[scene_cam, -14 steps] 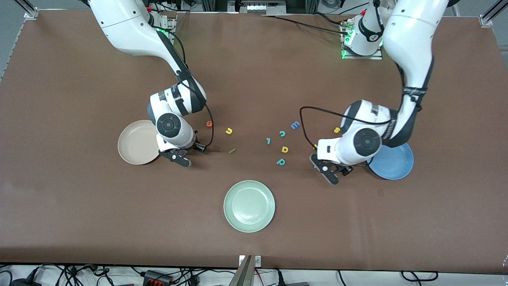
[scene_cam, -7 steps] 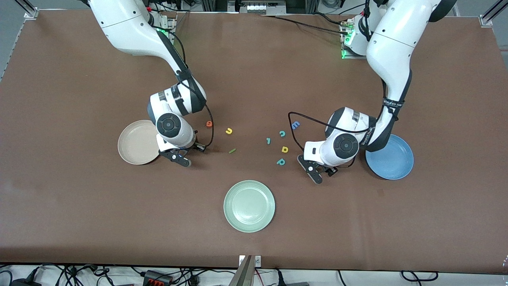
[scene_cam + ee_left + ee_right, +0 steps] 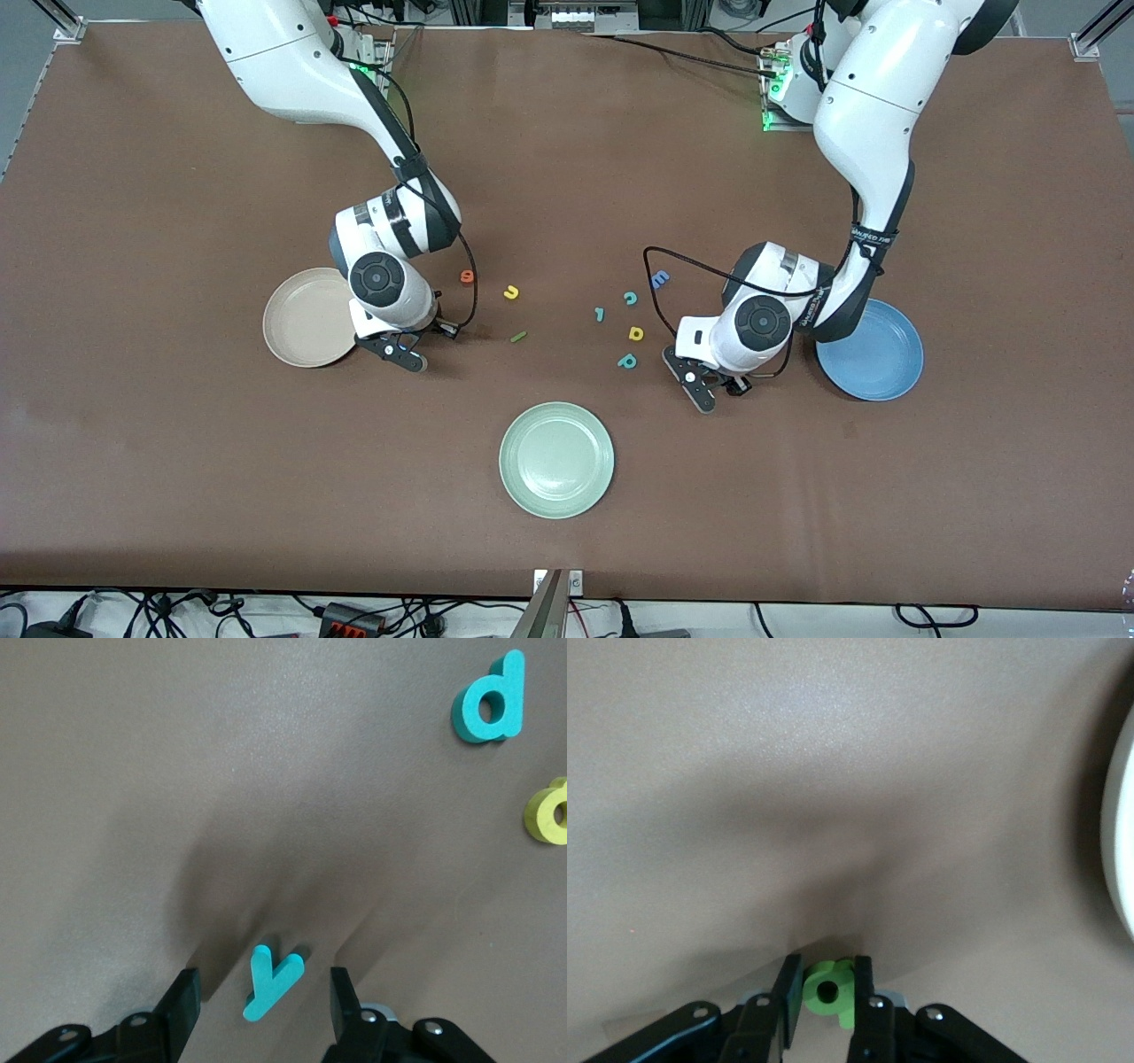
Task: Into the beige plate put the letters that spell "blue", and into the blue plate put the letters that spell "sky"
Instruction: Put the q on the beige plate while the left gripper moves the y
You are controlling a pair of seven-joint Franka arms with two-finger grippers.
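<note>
Right gripper (image 3: 826, 1003), beside round cream-beige plate (image 3: 301, 321): clamping on tiny green foam "b" (image 3: 828, 990); risking pinch-slip. Left gripper (image 3: 263, 1010), near mid-blue plate (image 3: 877, 354): gaping around flat teal foam "y" (image 3: 270, 979); risking skewing, squirting free.

Left hand (image 3: 264, 992) lowered beside the blue plate (image 3: 881, 359) to the teal "y" (image 3: 270, 981).
</note>
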